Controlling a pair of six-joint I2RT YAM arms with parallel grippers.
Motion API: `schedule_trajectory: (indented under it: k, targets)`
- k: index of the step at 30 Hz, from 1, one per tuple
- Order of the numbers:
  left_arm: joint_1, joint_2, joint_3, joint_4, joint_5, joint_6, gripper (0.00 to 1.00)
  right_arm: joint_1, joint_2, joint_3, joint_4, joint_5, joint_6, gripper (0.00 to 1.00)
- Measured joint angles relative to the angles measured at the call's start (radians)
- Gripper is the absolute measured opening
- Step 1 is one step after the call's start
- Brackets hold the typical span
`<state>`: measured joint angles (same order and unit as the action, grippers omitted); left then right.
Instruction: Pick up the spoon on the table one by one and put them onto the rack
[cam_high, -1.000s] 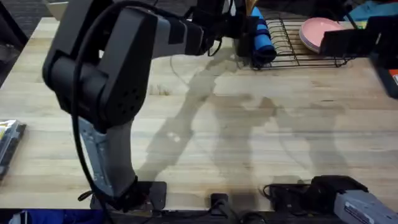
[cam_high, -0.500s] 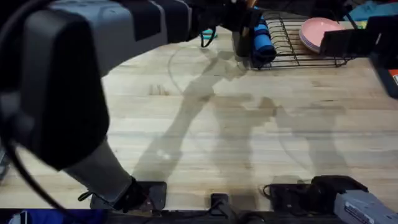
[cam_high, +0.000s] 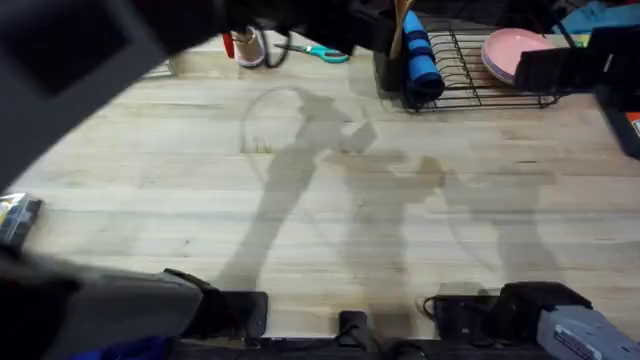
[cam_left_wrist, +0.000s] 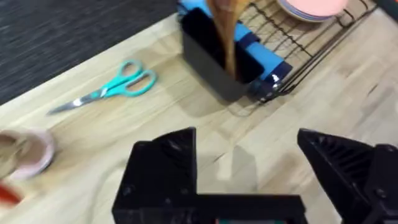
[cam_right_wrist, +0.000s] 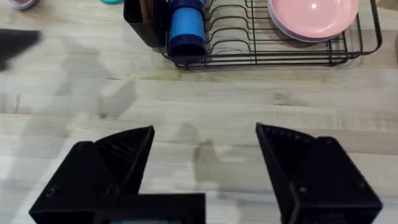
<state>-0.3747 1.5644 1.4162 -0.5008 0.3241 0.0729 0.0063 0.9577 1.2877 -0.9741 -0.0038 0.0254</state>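
Our left tool (cam_left_wrist: 249, 180) gapes empty near the rack (cam_left_wrist: 298, 43); retreat could snag the standing spoon (cam_left_wrist: 225, 31).

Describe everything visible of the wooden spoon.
The spoon is light-brown wood. Its slim handle stands nearly upright in the black utensil cup at one end of the rack, its lower end hidden inside the cup. Its top runs out of the left wrist view. A blue roll lies beside the cup. No end effector touches the spoon.
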Motion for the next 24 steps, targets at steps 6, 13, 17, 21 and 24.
schedule_trajectory:
  k: [6,13,17,21,24]
  targets:
    - [0.075,-0.175,0.000,-0.169,-0.064,0.003,0.996,0.000,0.000,0.000,0.000,0.000,0.000,0.995]
    - [0.104,-0.364,0.000,-0.483,-0.190,0.003,0.996,0.000,0.000,0.000,0.000,0.000,0.000,0.995]
    - [0.104,-0.407,0.000,-0.568,-0.209,0.003,0.995,0.000,0.000,0.000,0.000,0.000,0.000,0.995]
    - [0.104,-0.447,0.000,-0.634,-0.217,0.003,0.995,0.000,0.000,0.000,0.000,0.000,0.000,0.995]
    - [0.104,-0.481,0.000,-0.665,-0.218,0.003,0.996,0.000,0.000,0.000,0.000,0.000,0.000,0.995]
